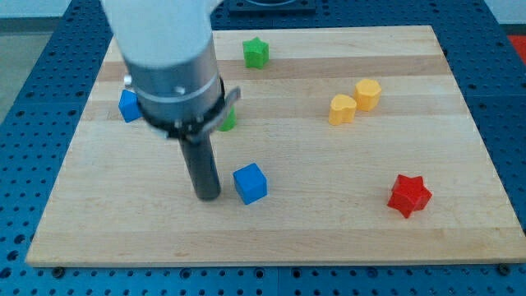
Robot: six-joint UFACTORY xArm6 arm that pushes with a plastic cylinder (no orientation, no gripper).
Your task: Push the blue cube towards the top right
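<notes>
Seven blocks lie on the wooden desk point(345, 230); no container is present, and nothing rests in or on anything other than the desk surface.

1. Task item. The blue cube point(251, 182) sits in the near-centre area of the desk, slightly left of the middle, turned a little relative to the desk edges.

2. Rod. The arm carries no end effector with jaws, so there is no apart or together state to report: it ends in a dark rod. My tip point(207, 196) meets the desk just left of the blue cube, near it but with a narrow strip of wood showing between them. The grey arm housing above the rod covers part of the far-left area.

3. Other blocks.
- A second blue block point(127, 106) lies at the far left, partly hidden by the arm housing; its shape cannot be told.
- A green block point(228, 120) shows only as a sliver at the right edge of the housing; shape cannot be told.
- A green star point(256, 53) lies near the far edge, left of centre.
- Two yellow blocks, one at point(342, 108) and one at point(367, 94), stand just beside each other on the right half, toward the far side.
- A red star point(408, 195) lies at the near right, well apart from the blue cube.
</notes>
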